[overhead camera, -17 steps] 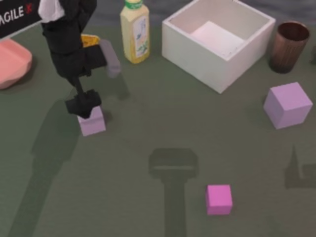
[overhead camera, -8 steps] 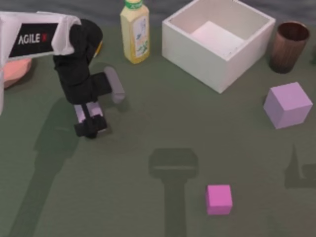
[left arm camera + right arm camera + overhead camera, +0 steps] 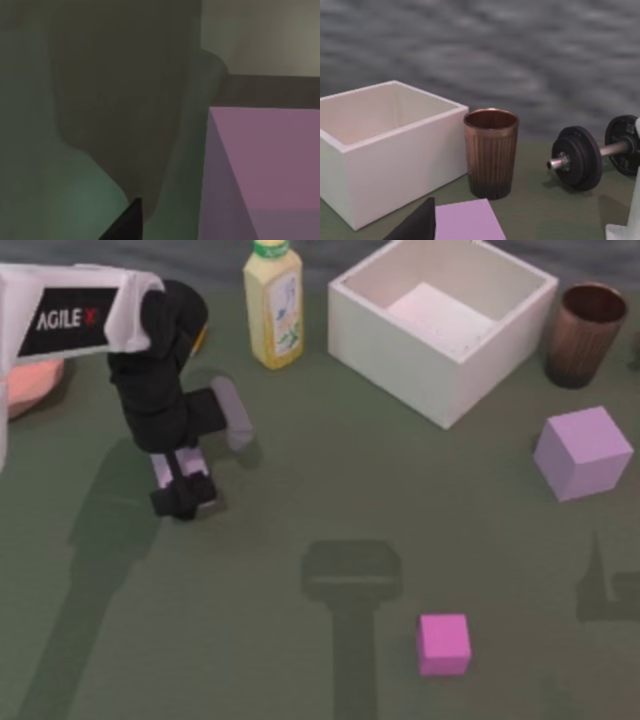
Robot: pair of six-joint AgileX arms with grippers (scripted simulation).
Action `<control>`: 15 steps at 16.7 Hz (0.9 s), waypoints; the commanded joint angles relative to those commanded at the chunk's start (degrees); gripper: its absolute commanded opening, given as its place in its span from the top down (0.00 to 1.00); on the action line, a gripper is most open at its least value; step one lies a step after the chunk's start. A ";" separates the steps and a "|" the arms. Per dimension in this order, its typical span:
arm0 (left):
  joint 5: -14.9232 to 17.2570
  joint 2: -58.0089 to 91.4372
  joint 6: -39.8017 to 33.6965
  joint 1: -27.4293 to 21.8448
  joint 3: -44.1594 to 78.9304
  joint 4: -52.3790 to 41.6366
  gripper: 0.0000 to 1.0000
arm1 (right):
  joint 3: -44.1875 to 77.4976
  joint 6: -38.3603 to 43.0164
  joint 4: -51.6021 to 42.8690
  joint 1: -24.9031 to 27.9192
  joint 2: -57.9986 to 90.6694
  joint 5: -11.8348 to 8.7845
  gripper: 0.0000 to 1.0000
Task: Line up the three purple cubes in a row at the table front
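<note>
My left gripper [image 3: 183,492] is down over the medium lilac cube [image 3: 163,468] at the table's left, with its fingers open on either side of the cube. In the left wrist view one dark fingertip [image 3: 127,222] stands apart from the cube's face [image 3: 265,170]. The large lilac cube [image 3: 583,452] rests at the right. The small magenta cube [image 3: 443,644] lies near the front, right of centre. My right arm is outside the top view. Its wrist view shows one dark fingertip [image 3: 420,225] off to the side, in front of the large cube's left edge.
Along the back stand a big white open box [image 3: 445,325], a yellow bottle [image 3: 274,305] and a copper cup [image 3: 585,335]. A pink object [image 3: 25,385] lies at the far left. A dumbbell [image 3: 590,157] lies to the right of the cup.
Over the last second the left arm swung round and its gripper dropped down over the medium cube. It has held still for the last half second.
</note>
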 joint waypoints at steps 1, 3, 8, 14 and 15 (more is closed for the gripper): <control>0.00 0.00 0.00 0.00 0.00 0.00 0.45 | 0.00 0.00 0.00 0.00 0.00 0.00 0.00; 0.00 0.00 0.00 0.00 0.00 0.00 0.60 | 0.00 0.00 0.00 0.00 0.00 0.00 0.00; 0.00 0.00 0.00 0.00 0.00 0.00 0.98 | 0.00 0.00 0.00 0.00 0.00 0.00 0.00; 0.00 0.00 0.00 0.00 0.00 0.00 1.00 | 0.00 0.00 0.00 0.00 0.00 0.00 0.00; 0.00 0.00 0.00 0.00 0.00 0.00 1.00 | 0.00 0.00 0.00 0.00 0.00 0.00 0.00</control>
